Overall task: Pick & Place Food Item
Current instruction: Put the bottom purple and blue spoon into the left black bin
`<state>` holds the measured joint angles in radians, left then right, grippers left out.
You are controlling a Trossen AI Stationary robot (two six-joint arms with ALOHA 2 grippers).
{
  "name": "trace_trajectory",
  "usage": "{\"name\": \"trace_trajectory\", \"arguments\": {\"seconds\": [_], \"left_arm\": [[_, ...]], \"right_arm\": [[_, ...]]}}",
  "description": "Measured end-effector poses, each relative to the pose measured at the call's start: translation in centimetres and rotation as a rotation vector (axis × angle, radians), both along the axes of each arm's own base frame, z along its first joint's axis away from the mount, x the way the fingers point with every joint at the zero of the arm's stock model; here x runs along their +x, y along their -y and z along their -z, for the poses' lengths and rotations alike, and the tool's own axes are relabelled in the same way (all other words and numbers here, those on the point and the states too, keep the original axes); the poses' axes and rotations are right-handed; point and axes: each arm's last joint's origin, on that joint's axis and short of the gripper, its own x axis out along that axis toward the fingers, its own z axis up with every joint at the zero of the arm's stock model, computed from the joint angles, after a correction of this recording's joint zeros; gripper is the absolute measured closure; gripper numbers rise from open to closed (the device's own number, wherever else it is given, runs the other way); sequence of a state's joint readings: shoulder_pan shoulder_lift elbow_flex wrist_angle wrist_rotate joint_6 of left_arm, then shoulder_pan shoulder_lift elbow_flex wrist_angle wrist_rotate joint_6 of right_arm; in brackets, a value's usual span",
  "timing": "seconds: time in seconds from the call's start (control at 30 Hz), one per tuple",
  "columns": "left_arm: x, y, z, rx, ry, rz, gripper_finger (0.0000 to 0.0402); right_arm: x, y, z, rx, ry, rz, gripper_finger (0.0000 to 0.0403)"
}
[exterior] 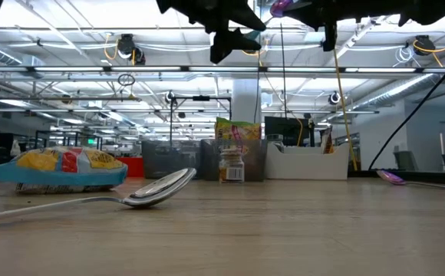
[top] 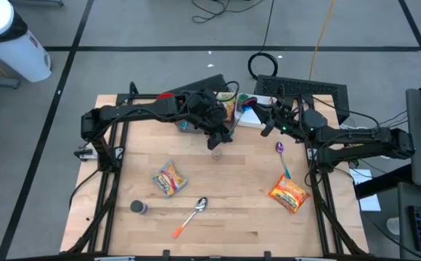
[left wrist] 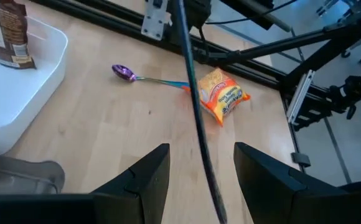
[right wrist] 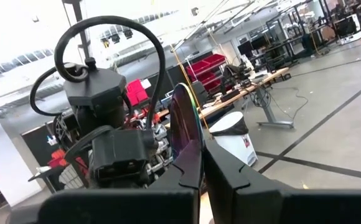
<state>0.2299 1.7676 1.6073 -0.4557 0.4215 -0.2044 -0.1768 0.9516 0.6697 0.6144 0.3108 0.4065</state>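
Note:
An orange food packet lies flat on the table at the right and also shows in the left wrist view. A yellow and blue packet lies flat at the left and also shows in the low view. My left gripper hangs open and empty above the table's far middle, over a small jar; its fingers stand well apart. My right gripper is raised by the white bin. It is shut on a thin purple iridescent thing. My right gripper pinches the lower part of the thin purple thing between its two fingers. The thing stands edge-on above the fingertips, lifted clear of the table. It also shows at the top of the low view. I cannot tell what it is.
A purple spoon lies near the orange packet. A silver spoon with an orange handle and a dark cylinder lie near the front. A grey bin and the white bin hold packets at the far edge. The thin dark handle of the thing in my right gripper crosses the left wrist view.

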Motion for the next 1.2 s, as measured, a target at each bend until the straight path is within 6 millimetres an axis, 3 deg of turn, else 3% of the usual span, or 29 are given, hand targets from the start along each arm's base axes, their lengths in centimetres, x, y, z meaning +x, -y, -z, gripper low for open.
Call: {"name": "trace_trajectory", "arguments": {"seconds": [0.27,0.67,0.97,1.2], "left_arm": [[-0.07,-0.28,0.06,-0.006,-0.013,-0.033,0.0234],[-0.15,-0.53,0.10,0.004,-0.017,-0.042,0.0389],[-0.27,-0.81,0.17,0.010,-0.022,-0.036,0.0393],[-0.28,-0.83,0.17,0.027,-0.017,-0.022,0.0394]], "right_arm": [[0.01,0.00,0.05,0.001,-0.006,0.000,0.0402],[0.01,0.00,0.03,-0.006,-0.006,0.002,0.0402],[0.02,0.00,0.05,-0.008,-0.010,0.002,0.0401],[0.02,-0.03,0.04,0.015,0.003,-0.013,0.0360]]}}
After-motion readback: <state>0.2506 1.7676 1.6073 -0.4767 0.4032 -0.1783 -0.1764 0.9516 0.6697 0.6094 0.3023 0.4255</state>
